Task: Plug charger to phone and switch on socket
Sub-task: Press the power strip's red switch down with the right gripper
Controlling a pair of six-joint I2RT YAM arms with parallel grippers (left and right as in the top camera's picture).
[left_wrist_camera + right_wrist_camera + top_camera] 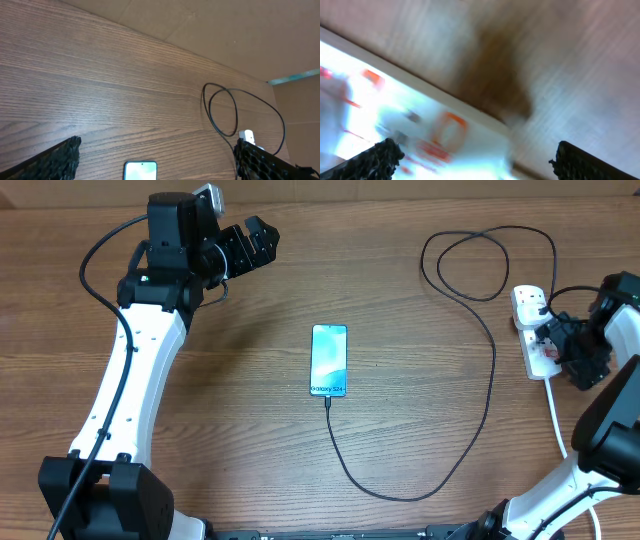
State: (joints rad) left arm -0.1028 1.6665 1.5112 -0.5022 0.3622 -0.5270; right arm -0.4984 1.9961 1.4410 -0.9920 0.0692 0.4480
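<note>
While both arms stand at the wooden table [230,430], neither holds anything.

Task items: the phone [329,360] lies flat near the middle of the table, screen up and lit blue-teal, its long sides running near to far. The charger [488,380] meets the phone's near short edge, runs toward the near edge, sweeps right and back toward the far side, and makes a loose double loop at far right. It ends at a white plug seated in the far end of the socket [531,330]. Whether the connector tip is fully home in the phone cannot be confirmed from overhead. The socket lies at the right edge of the table, and its thick white cord [553,415] trails toward the near side.

Left gripper [262,248]: raised at far left, well apart from the phone, jaws spread wide and empty. Its wrist view shows the two fingers [55,160] at the lower corners, with the phone's far end [140,171] and the cable loop [222,110] beyond.

Right gripper [556,348]: directly over the socket, jaws spread wide and holding nothing. Its wrist view is heavily blurred; the socket's white face with reddish markings [395,115] fills the left part of the frame, close beneath the fingers [377,157]. Contact with a switch cannot be determined.
</note>
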